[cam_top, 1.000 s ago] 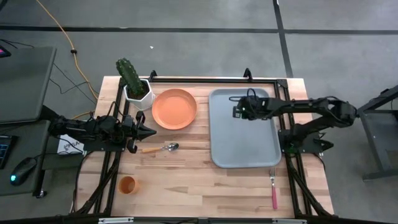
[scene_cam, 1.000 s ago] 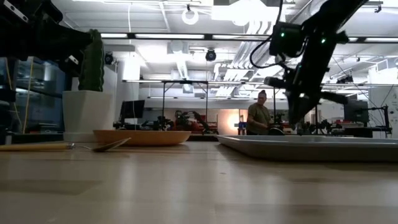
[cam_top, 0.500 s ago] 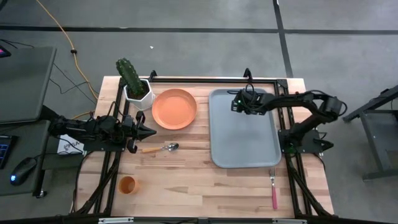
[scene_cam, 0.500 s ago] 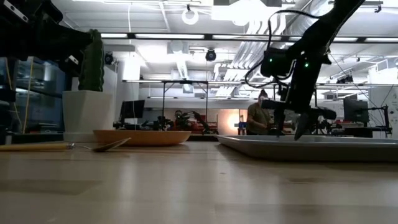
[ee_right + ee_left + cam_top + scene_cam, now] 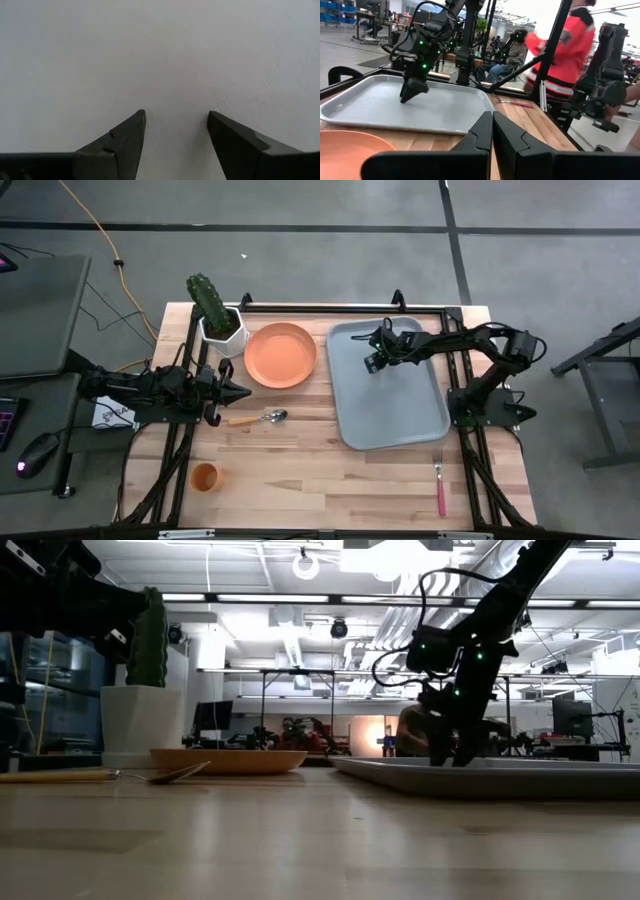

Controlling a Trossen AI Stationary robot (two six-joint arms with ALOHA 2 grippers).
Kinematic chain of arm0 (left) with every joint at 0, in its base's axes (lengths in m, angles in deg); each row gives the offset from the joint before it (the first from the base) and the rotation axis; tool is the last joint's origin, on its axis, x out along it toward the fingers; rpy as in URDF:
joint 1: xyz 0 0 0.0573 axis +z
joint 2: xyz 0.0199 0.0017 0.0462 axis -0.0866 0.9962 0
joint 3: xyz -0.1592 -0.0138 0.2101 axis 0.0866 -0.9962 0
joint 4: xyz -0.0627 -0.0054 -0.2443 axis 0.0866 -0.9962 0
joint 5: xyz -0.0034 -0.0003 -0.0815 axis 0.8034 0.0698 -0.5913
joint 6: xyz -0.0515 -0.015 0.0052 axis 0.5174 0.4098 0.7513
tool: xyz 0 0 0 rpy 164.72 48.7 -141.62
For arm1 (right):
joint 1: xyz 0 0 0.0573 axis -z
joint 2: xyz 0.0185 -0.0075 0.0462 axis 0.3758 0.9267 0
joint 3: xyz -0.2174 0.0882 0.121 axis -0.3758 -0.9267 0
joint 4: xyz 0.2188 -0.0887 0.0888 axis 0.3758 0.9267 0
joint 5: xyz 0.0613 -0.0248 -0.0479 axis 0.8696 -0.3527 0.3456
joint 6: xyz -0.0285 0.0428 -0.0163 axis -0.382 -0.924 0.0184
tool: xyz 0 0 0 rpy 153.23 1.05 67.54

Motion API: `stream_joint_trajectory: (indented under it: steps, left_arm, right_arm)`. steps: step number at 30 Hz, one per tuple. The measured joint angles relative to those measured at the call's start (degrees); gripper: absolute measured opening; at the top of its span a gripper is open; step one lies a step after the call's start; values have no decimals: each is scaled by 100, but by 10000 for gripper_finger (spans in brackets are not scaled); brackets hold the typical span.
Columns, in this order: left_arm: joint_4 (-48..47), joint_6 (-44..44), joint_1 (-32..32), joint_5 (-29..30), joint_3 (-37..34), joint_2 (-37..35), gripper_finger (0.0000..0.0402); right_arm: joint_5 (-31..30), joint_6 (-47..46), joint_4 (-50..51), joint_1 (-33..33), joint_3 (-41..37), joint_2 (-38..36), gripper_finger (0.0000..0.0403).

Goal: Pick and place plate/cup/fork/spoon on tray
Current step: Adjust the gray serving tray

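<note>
Tray [image 5: 395, 405]: grey-blue, laid on the right half of the table [image 5: 300, 470]; its left rim is just beside the plate. Nothing but the right gripper is seen on it.
Plate [image 5: 280, 355]: orange, set flat between the cactus pot and the tray, apart from both.
Cup [image 5: 204, 477]: orange, stood upright near the front left corner of the table, well apart from the tray.
Spoon [image 5: 258, 419]: laid on the wood just in front of the plate, bowl pointed toward the tray, handle toward the left gripper.
Fork [image 5: 440, 485]: pink handle, laid on the wood near the front right corner, just off the tray's front rim.
Right gripper [image 5: 372, 362]: lowered onto the far left part of the tray; fingers [image 5: 235, 145] are about half open with only bare tray surface seen between them; nothing is held.
Left gripper [image 5: 240, 392]: parked over the left side of the table, between plate and spoon; fingers [image 5: 482, 135] are pressed together, nothing between them.
Cactus pot [image 5: 222, 332]: white, placed at the far left, just beside the plate.
Background: a person in red [image 5: 570, 55] is seen beyond the table.
</note>
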Motion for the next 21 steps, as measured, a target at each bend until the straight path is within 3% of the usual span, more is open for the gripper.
stream_joint_trajectory:
  steps: [10, 16, 21]
  left_arm:
    - [0, 0, 1, 0, 0, 0, 1]
    - [0, 0, 1, 0, 0, 1, 1]
    - [0, 0, 1, 0, 0, 0, 1]
  right_arm:
    - [1082, 2521, 166, -367, 216, 28, 213]
    - [1285, 2888, 118, -889, 221, 36, 213]
    - [1162, 2659, 34, -1218, 310, 53, 213]
